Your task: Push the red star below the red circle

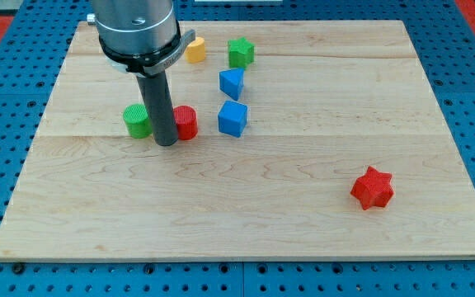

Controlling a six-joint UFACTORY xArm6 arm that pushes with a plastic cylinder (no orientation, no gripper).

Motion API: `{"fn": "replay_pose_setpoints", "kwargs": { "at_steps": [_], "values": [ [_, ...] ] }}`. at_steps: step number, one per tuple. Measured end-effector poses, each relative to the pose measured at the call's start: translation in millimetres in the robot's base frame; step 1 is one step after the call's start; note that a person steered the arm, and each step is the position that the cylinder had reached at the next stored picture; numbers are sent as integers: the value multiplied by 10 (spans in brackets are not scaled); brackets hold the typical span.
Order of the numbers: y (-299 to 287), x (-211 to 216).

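The red star [373,187] lies at the view's lower right on the wooden board [246,214]. The red circle [186,122] stands left of the middle, partly hidden by my rod. My tip [166,143] rests on the board between the red circle and a green circle [137,120], touching or nearly touching the red circle's left side. The star is far to the right of the tip and lower in the view.
A blue cube [232,118] sits right of the red circle. Another blue block [232,83] is above it. A green star [240,52] and a yellow block [194,49] lie near the view's top. Blue pegboard surrounds the board.
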State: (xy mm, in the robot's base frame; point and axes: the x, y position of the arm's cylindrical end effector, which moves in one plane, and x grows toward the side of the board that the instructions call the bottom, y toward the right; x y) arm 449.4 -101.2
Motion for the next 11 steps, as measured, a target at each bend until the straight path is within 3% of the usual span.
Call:
{"fn": "replay_pose_setpoints", "kwargs": {
  "at_steps": [1, 3, 4, 5, 7, 9, 10, 11],
  "values": [
    [121, 189],
    [1762, 1470],
    [2883, 1362],
    [3266, 1083],
    [1925, 949],
    [2545, 762],
    [2420, 668],
    [1740, 668]
  ]
}}
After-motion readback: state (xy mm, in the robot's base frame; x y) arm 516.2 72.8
